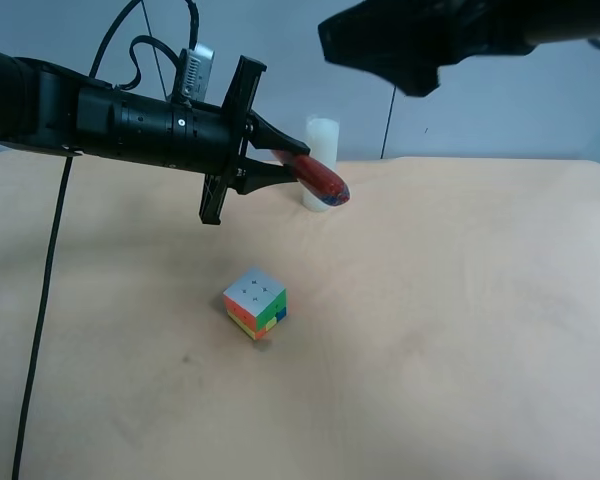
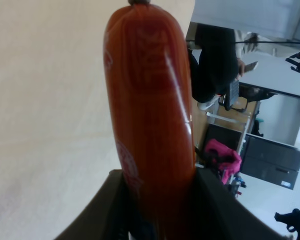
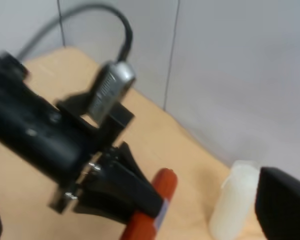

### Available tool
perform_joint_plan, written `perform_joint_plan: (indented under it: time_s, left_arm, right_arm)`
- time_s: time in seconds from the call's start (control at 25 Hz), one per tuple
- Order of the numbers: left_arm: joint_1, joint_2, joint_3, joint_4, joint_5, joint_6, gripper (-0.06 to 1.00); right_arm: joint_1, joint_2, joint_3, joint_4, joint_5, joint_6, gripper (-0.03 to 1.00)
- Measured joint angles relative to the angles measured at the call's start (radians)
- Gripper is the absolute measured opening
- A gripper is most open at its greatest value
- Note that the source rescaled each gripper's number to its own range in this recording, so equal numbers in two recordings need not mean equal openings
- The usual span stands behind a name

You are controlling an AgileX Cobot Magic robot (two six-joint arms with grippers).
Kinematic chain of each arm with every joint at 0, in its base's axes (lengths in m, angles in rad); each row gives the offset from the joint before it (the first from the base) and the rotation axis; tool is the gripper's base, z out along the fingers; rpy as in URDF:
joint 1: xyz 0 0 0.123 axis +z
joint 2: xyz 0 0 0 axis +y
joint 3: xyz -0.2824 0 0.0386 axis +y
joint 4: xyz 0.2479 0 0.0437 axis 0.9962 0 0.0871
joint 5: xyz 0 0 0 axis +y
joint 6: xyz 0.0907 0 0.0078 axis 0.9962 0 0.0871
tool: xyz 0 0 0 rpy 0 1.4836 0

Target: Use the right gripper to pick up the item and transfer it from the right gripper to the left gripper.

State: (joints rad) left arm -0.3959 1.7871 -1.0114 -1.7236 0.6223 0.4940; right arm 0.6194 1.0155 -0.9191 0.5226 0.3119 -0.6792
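Clamping item [image 1: 322, 182], left gripper [image 1: 285, 166]; right gripper [image 1: 390, 45] spread, empty; cylinder [image 1: 322, 135] behind, cube [image 1: 255, 302] below.

Glossy red-orange item [image 1: 323, 182], blue-white print near one end. Cube [image 1: 255, 302]: whitish top with small dark marks, sides patched orange, green, yellow, blue. Plain white cylinder [image 1: 322, 138]. Pale tan, unpatterned table [image 1: 440, 310]. All-black left gripper [image 1: 285, 165] and cable [image 1: 45, 300]. Grey-blue wall [image 1: 500, 120].

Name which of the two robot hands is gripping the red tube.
The left hand, on the all-black cabled arm: it is shut on the red tube, clear of the table. The right hand stands open and holds nothing.
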Motion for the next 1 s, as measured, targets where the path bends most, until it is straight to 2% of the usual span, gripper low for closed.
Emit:
perform_joint_plan:
  time_s: [0.16,0.28,0.44,0.56,0.68,0.8,0.88,1.0]
  left_arm:
    - [0.0,0.0,0.0,0.0,-0.018,0.005,0.0]
    - [0.0,0.0,0.0,0.001,-0.048,0.007,0.0]
    - [0.0,0.0,0.0,0.001,-0.093,0.007,0.0]
    - [0.0,0.0,0.0,0.001,-0.129,0.007,0.0]
    - [0.0,0.0,0.0,0.001,-0.17,0.007,0.0]
    - [0.0,0.0,0.0,0.001,-0.205,0.007,0.0]
    - [0.0,0.0,0.0,0.001,-0.229,0.007,0.0]
    - [0.0,0.0,0.0,0.0,-0.265,0.007,0.0]
  right_arm:
    - [0.0,-0.135,0.0,-0.096,0.113,0.136,1.0]
    - [0.0,-0.219,0.0,-0.284,0.219,0.352,1.0]
    - [0.0,-0.292,0.0,-0.56,0.407,0.639,1.0]
    - [0.0,-0.336,0.0,-0.693,0.563,0.76,1.0]
    - [0.0,-0.385,0.0,-0.709,0.686,0.795,1.0]
    - [0.0,-0.452,0.0,-0.671,0.759,0.786,1.0]
    - [0.0,-0.507,0.0,-0.66,0.802,0.782,1.0]
    - [0.0,-0.633,0.057,-0.628,0.81,0.777,1.0]
